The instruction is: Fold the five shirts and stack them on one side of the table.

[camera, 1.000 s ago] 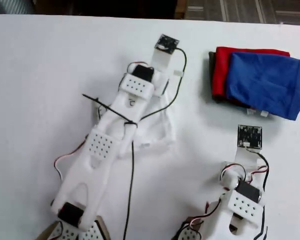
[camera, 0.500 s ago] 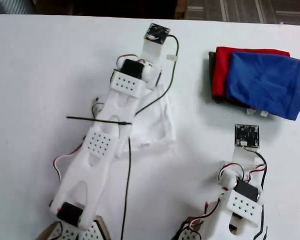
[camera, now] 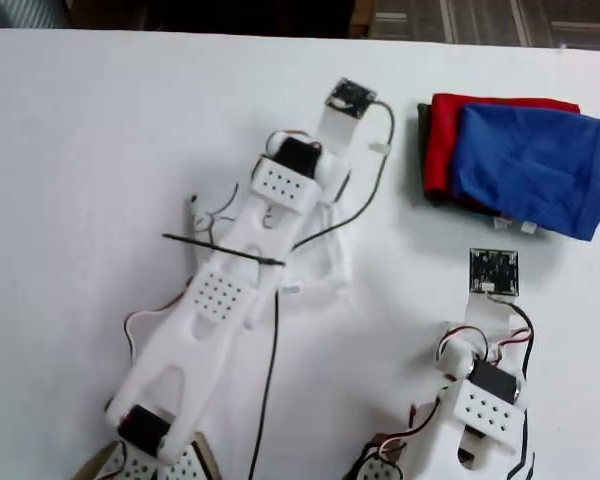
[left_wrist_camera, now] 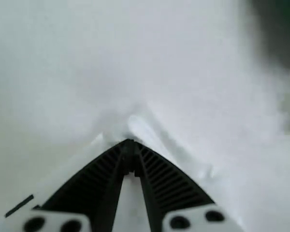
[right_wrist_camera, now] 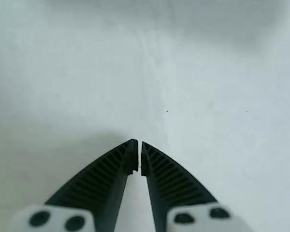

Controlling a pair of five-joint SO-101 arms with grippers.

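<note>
White shirt (camera: 325, 265) pinched in the left fingers (left_wrist_camera: 157, 169); right fingers (right_wrist_camera: 104, 174) closed, empty.

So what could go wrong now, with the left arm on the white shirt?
The left gripper pinches only a small ridge of the white shirt, so the cloth may slip out or bunch up.
The black cable trails across that shirt and might drag it.
That arm is near the folded stack and could nudge it.

no text or label is readable.
</note>
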